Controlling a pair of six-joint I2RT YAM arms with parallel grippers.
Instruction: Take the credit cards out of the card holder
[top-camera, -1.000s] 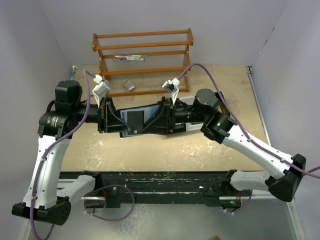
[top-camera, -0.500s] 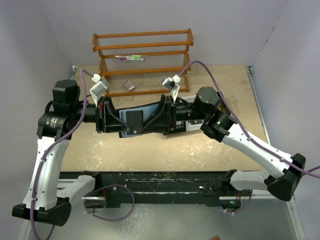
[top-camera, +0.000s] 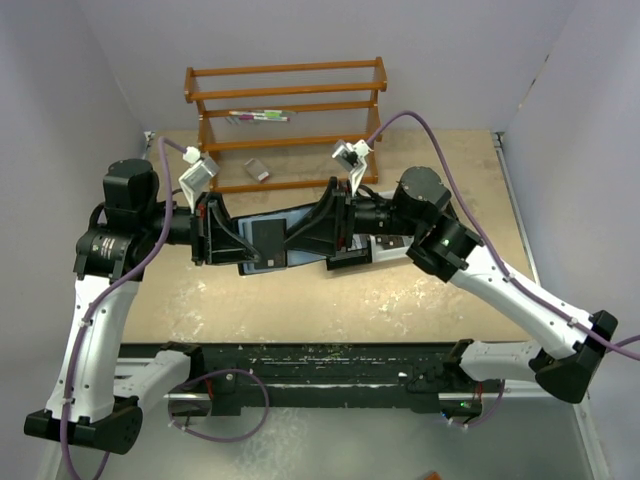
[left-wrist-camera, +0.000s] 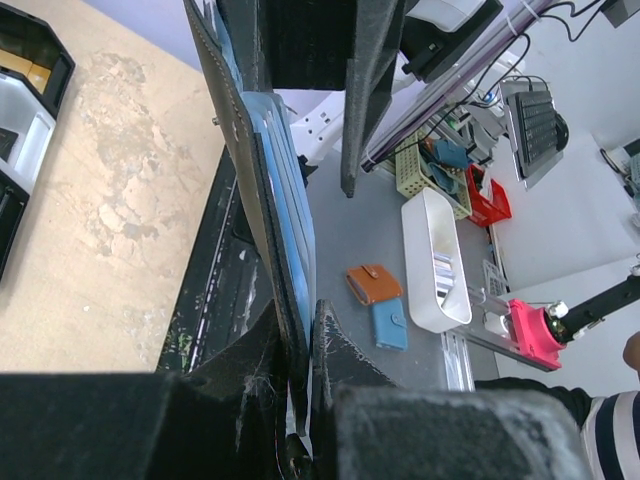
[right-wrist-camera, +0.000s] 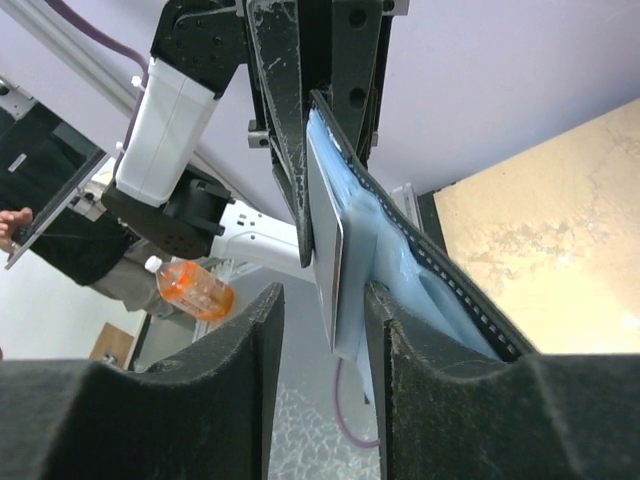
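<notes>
Black fingers of the right gripper stand apart, one on each face of a thin flat card. A gap shows on one side, so there is no grip yet, judging by the right wrist view. The card looks grey here, but the light makes its colour unreliable. Its free edge points at the right gripper, and its far edge sits in the blue-grey lining of the card holder. The holder is open and held edge-on in the air above the table. Beyond it, the left gripper is clamped on the holder's opposite edge. The card's long axis runs across the line joining the two grippers. Judgement: the right arm is placed to draw. It needs to close on the card, then pull straight back along that line, away from the left gripper. Whether more cards sit behind cannot be told.
</notes>
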